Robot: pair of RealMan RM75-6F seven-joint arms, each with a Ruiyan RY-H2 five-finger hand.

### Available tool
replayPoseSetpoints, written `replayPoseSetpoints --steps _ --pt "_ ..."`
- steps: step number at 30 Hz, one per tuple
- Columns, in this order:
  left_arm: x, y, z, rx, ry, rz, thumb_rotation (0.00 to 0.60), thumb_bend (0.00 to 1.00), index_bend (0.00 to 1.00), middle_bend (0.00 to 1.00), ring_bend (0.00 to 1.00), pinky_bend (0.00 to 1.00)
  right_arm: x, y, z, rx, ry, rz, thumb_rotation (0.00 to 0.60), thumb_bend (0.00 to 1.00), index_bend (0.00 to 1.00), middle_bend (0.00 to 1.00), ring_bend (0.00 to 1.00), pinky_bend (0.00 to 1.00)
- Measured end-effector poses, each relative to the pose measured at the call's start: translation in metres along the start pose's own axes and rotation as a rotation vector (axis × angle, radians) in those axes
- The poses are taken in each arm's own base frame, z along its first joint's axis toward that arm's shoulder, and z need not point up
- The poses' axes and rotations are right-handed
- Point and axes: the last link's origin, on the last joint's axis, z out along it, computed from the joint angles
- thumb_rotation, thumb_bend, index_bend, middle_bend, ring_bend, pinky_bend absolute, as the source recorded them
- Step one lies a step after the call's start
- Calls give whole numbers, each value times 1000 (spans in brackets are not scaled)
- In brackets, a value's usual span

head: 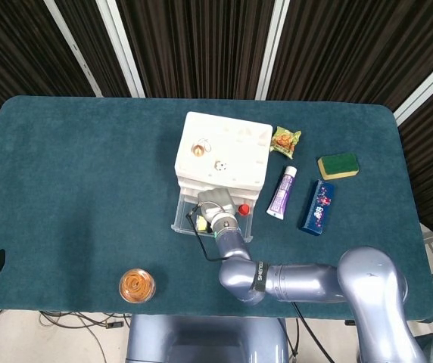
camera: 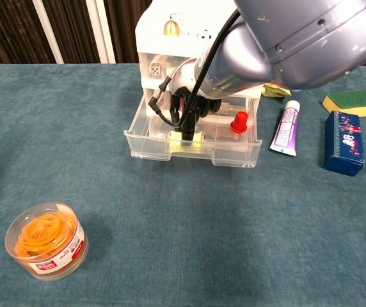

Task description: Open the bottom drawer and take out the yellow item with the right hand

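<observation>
**Drawer open, yellow item not out yet**

Bottom drawer [camera: 192,146] pulled out. Right hand [camera: 189,102] reaches in, fingers down on yellow item [camera: 188,139], which is still in the drawer, at 9 o'clock from red piece [camera: 238,121]. Can't tell if they've clamped it. Remaining: lift out. Left hand idle at far left.

Tube [head: 282,192] – right of drawer unit [head: 223,155]

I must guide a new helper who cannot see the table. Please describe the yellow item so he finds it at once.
Find the white drawer cabinet mid-table; its clear bottom drawer is pulled open. The yellow item lies flat inside, left of a red-capped piece, under the right hand; nothing else there is yellow.
</observation>
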Motion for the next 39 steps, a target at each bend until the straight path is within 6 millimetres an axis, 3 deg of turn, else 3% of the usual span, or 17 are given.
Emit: replayPoseSetpoints --steps 12,39 --pt "0 0 0 3 0 -8 600 402 84 2 0 0 2 3 -4 27 16 70 600 509 611 1000 1000 1000" --pt "0 -1 0 6 -2 -7 600 402 90 2 0 0 19 30 -26 106 82 221 600 550 612 1000 1000 1000"
